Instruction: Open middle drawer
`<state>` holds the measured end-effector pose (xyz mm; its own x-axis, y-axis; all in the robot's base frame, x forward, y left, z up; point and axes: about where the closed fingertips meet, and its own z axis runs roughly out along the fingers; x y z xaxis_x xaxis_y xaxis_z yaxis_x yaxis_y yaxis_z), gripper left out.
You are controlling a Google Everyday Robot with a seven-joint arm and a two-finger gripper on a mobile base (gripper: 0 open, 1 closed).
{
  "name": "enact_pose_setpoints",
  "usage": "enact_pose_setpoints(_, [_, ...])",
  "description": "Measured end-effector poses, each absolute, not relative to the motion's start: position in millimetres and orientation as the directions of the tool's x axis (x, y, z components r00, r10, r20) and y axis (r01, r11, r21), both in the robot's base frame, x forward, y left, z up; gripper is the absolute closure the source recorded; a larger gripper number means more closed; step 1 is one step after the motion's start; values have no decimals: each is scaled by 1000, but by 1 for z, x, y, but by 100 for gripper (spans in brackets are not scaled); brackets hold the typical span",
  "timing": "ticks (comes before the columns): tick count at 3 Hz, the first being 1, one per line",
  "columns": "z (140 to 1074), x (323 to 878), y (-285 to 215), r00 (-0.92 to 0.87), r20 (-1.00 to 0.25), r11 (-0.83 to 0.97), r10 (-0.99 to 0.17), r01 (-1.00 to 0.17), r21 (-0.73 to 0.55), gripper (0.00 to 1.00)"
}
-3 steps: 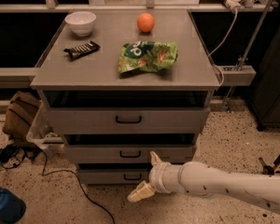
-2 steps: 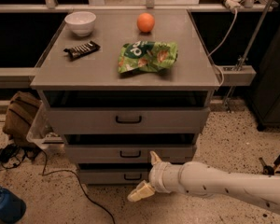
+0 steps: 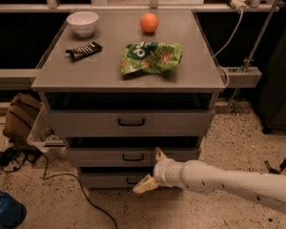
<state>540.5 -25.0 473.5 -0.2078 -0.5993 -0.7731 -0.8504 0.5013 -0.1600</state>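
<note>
The grey cabinet has three drawers stacked in front. The middle drawer point(image 3: 100, 157) is a grey front with a small black bar handle point(image 3: 133, 157), between the taller top drawer point(image 3: 86, 123) and the bottom drawer point(image 3: 102, 180). All three fronts look closed. My gripper point(image 3: 151, 169) reaches in from the right on a white arm point(image 3: 229, 181). It is open, with one fingertip point(image 3: 159, 152) at the middle drawer's front, right of the handle, and the other fingertip point(image 3: 143, 185) down by the bottom drawer. It holds nothing.
On the cabinet top point(image 3: 109, 73) lie a white bowl point(image 3: 82, 22), an orange point(image 3: 149, 22), a dark snack bar point(image 3: 84, 50) and a green chip bag point(image 3: 151, 57). A brown bag point(image 3: 20, 119), cables point(image 3: 62, 178) and a blue object point(image 3: 5, 211) are on the floor at left.
</note>
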Motion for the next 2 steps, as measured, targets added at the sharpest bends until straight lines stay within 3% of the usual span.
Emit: enact_pose_setpoints(2, [440, 589, -21, -187, -749, 508, -636, -832, -223, 0])
